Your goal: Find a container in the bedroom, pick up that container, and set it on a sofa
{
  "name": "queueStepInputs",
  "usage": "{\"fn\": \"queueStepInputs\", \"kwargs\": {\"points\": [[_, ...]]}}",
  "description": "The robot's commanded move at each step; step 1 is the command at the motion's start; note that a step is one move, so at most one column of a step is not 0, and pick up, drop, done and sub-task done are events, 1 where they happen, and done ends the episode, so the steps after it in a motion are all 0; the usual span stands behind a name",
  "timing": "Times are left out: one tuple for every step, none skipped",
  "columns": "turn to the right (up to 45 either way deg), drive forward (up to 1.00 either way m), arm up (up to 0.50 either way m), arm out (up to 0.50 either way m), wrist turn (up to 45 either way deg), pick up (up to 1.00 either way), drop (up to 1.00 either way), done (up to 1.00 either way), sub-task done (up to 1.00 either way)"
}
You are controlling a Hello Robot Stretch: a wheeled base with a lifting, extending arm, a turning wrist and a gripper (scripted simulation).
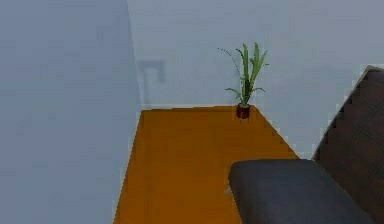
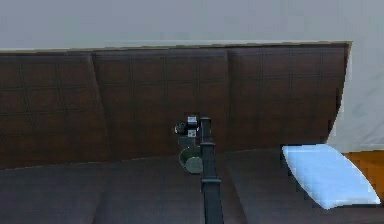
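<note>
I see the end effector (image 2: pixel 184 143) against the sofa (image 2: pixel 90 100) seat. A round grey-green object (image 2: pixel 187 159) is at its tip. I cannot tell its opening, or whether it holds anything. Pillow (image 2: pixel 322 172) lies at 4 o'clock. Ahead, a plant (image 1: pixel 246 80) at 1 o'clock.

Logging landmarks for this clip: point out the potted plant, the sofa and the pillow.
potted plant (image 1: pixel 246 86): forward view, on its green leaves.
sofa (image 2: pixel 120 100): arm side view, on its backrest.
pillow (image 2: pixel 322 172): arm side view, on its top face.
</note>
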Motion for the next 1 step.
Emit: {"fn": "queueStepInputs", "kwargs": {"points": [[0.0, 0.0, 0.0, -0.08, 0.0, 0.0, 0.0, 0.0, 0.0]]}}
